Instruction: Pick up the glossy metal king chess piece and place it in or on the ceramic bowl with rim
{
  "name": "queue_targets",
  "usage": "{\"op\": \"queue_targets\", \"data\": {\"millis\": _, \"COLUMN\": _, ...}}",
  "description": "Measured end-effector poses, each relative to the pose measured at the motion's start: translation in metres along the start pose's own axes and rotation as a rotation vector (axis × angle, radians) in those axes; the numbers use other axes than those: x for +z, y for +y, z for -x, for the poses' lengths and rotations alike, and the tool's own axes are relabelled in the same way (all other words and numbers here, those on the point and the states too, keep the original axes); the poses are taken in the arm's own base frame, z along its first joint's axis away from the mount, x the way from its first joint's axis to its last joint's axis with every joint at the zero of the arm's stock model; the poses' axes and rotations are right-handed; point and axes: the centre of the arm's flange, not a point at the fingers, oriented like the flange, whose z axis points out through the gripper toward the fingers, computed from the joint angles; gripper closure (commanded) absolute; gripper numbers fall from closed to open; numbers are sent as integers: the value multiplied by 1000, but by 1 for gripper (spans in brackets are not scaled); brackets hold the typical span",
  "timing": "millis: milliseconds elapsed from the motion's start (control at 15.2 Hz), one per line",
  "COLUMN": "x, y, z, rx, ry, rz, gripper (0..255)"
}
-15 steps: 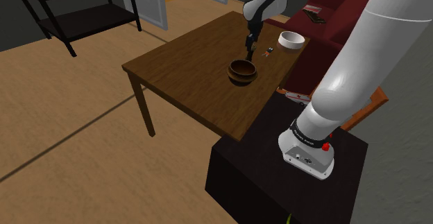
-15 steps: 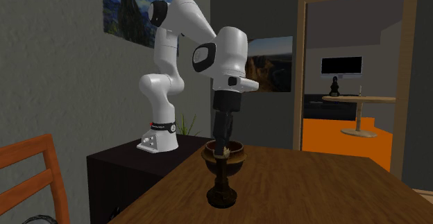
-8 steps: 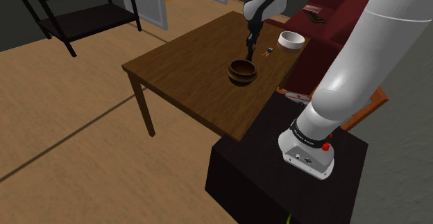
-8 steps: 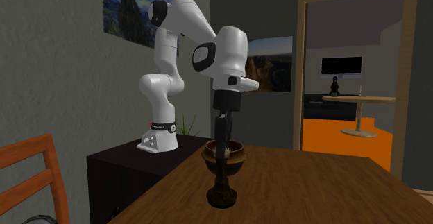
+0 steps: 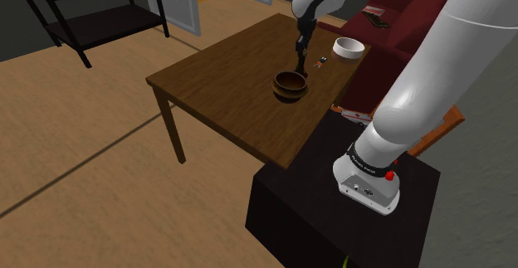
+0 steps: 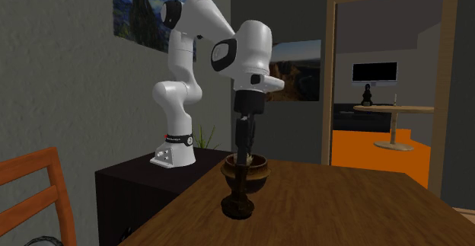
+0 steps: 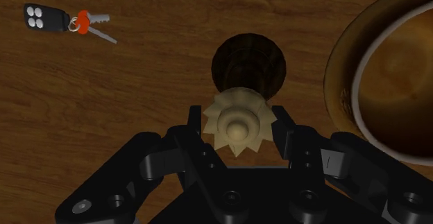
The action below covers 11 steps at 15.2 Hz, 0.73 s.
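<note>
**A:** What does the shoulder view give you?

**B:** My claw point(image 5: 299, 65) points down over the dark wooden table point(image 5: 224, 84), just beside the brown bowl point(image 5: 290, 85). The king point(image 5: 297, 72) is a small dark shape at my fingertips. The keys point(image 5: 320, 60) lie between that bowl and a white bowl point(image 5: 349, 48) near the table's edge. My stand point(image 5: 315, 200) sits at the lower right.

**A:** And the second exterior view?

**B:** It faces me across the table point(image 6: 342, 199). The king point(image 6: 240, 187) stands upright in front of the brown bowl point(image 6: 260, 170), with a dark base and stem and a pale top. My claw point(image 6: 245, 159) comes down on that top. I cannot tell whether the base touches the wood.

**A:** The wrist view, then. What have you hold of?

**B:** The king point(image 7: 238, 129). My claw point(image 7: 239, 122) is drawn in to the width of its pale, toothed crown, with a finger pressed against each side. Its round dark base shows beyond the crown. The brown bowl point(image 7: 343, 84), with a pale ring inside its wall, is just beside the king. The keys point(image 7: 66, 20), a black fob with an orange tag, lie well apart on the other side.
</note>
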Motion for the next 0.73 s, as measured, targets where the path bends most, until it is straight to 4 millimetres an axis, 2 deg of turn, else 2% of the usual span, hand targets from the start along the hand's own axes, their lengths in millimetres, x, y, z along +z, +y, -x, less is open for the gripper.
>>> {"op": "queue_targets", "data": {"millis": 726, "x": -56, "y": 11, "z": 5, "rx": 0, "ry": 0, "rz": 0, "gripper": 255}}
